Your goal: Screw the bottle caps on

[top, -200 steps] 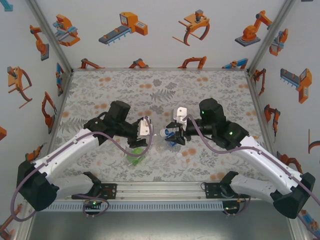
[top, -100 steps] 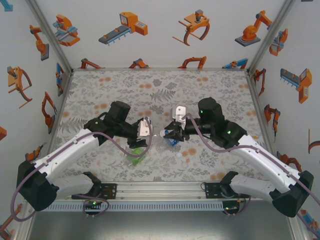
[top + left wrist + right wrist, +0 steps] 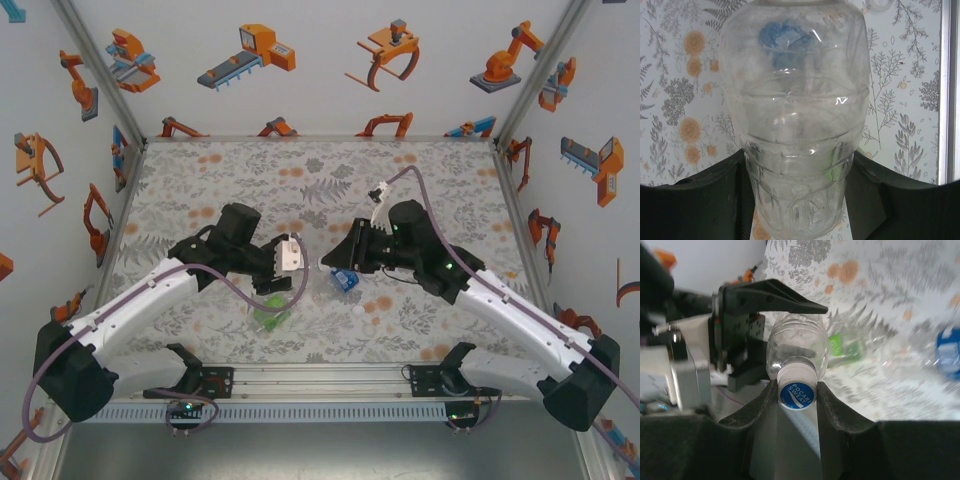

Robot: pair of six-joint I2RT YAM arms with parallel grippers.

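The right fingers (image 3: 757, 412) were clenched on a cap (image 3: 797, 390), one black finger pressed to each side of it. The cap was a small whitish round piece with a blue disc on its end face reading "POCARI SWEAT" in white, and it sat on the neck of the clear bottle (image 3: 797, 342). That bottle was plain, ribbed and see-through. It was held off the counter (image 3: 250, 170), lying roughly level between the two arms. The left fingers (image 3: 705, 200) were grasping it around its lower body, with the ridged base nearest the left wrist camera.

Below and beside this, the blue-label bottle (image 3: 345, 281) lay on the counter just right of centre. The green-label bottle (image 3: 270, 318) lay nearer the bases, under the left arm.

Compared with a second earlier, the right wrist had rolled over: its white camera block no longer sat on top, its cable now arched up behind, and its fingers had drawn in onto the cap. The left arm and the two lying bottles were where they had been.
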